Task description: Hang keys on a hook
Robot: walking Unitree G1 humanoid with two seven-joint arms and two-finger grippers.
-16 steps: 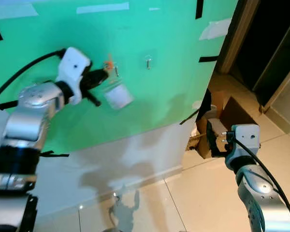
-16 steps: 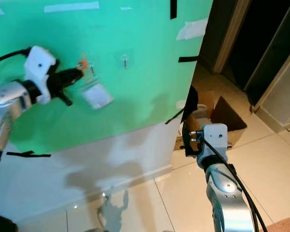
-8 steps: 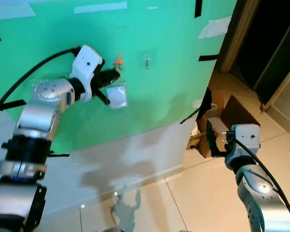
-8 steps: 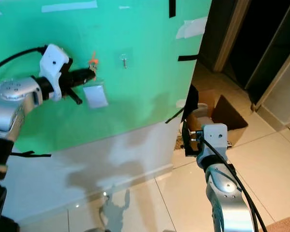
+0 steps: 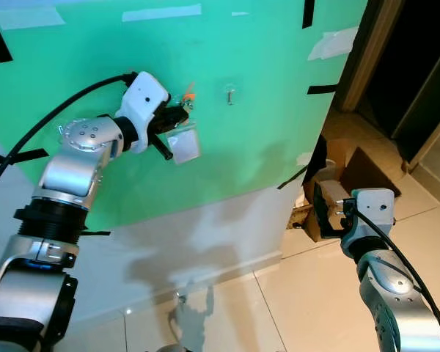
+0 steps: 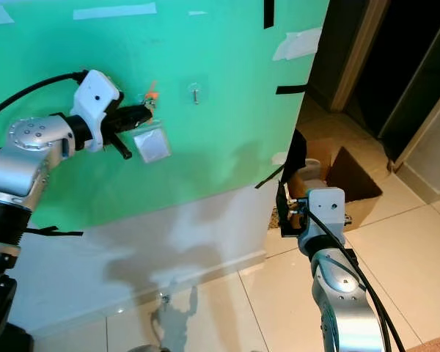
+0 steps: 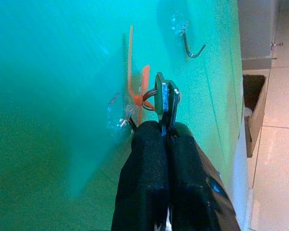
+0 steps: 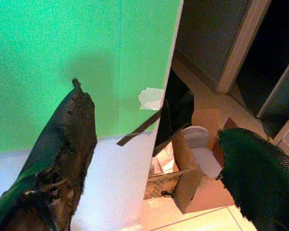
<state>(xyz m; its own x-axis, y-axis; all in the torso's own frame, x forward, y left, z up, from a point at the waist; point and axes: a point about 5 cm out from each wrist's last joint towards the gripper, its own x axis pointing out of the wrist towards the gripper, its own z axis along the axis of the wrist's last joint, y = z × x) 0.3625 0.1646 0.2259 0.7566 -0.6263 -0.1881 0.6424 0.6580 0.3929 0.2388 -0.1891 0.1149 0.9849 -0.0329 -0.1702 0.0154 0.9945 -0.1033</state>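
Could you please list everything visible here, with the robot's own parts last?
green wall sheet: one, green, taped up ahead of the robot.
hooks: two, clear-backed metal, on the sheet; the second hook sits by the keys.
keys: one bunch with an orange tie and a pale tag, at the left-hand hook.
cardboard boxes: brown, on the floor by the doorway.
left gripper: jaws shut on the keys, at the sheet.
right gripper: jaws open, held low near the boxes.
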